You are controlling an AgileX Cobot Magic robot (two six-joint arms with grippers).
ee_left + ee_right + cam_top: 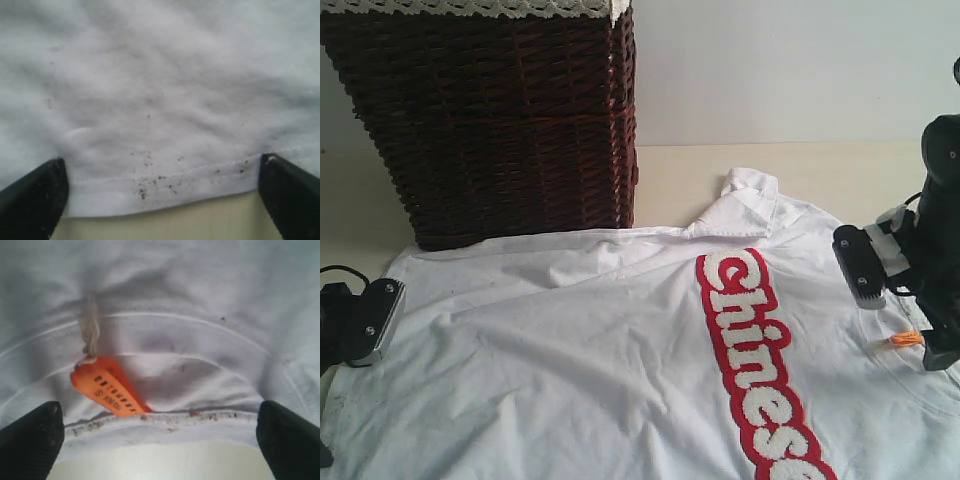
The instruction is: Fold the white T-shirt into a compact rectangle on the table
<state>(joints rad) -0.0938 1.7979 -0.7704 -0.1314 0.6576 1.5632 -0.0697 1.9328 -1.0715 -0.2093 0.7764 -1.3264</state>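
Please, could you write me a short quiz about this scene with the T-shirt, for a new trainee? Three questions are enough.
1. True or false: the left gripper and the right gripper both stand open at edges of the white T-shirt.
2. Which thing hangs at the shirt's neckline? A) a blue button B) an orange tag C) a metal pin
3. In the exterior view, what stands on the table behind the shirt's left part?
Key: 1 true; 2 B; 3 the dark wicker basket.
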